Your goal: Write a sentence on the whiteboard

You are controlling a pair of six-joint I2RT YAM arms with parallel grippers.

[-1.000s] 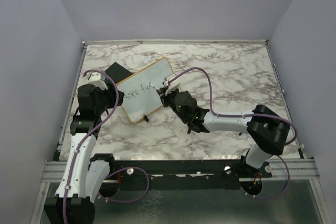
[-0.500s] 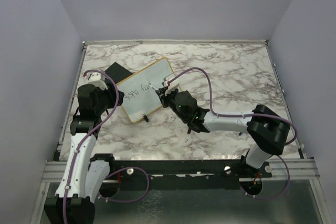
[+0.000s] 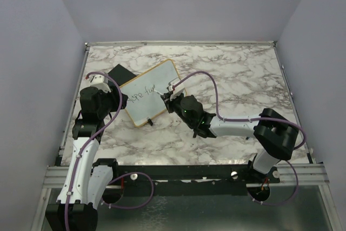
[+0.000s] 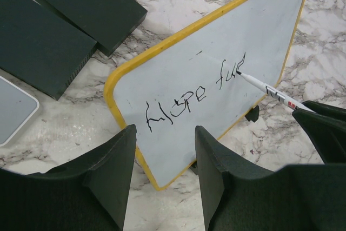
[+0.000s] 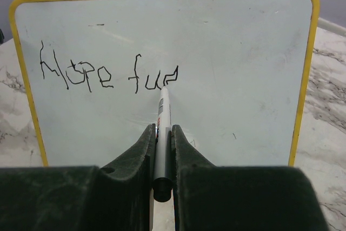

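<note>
The whiteboard (image 3: 147, 97) lies on the left half of the table (image 3: 238, 74), turned askew so that its long side runs from near left to far right, and we see it sit between the two arms. The right gripper (image 5: 163, 133) comes at it from the right and is clamped narrowly on a white marker (image 5: 163, 106), which runs straight out between the fingers with its dark cap end at the back. The marker's tip touches the white surface at the last stroke of the sentence (image 5: 108, 77), which so far reads roughly "Hope fu" plus one more letter that we cannot make out. The writing sits in the left half of the board as the right wrist view shows it; the right half is blank. The left gripper (image 4: 162, 139) hovers over the board's near left corner with its fingers standing apart, and the yellow rim shows in the gap; we cannot tell whether either finger touches it. One black foot (image 4: 251, 113) shows under the near edge. Two dark flat blocks (image 4: 70, 20) lie just beyond the board's left end. The table is white marble with grey veins, and plain pale lilac walls (image 3: 178, 4) close it in on three sides.
</note>
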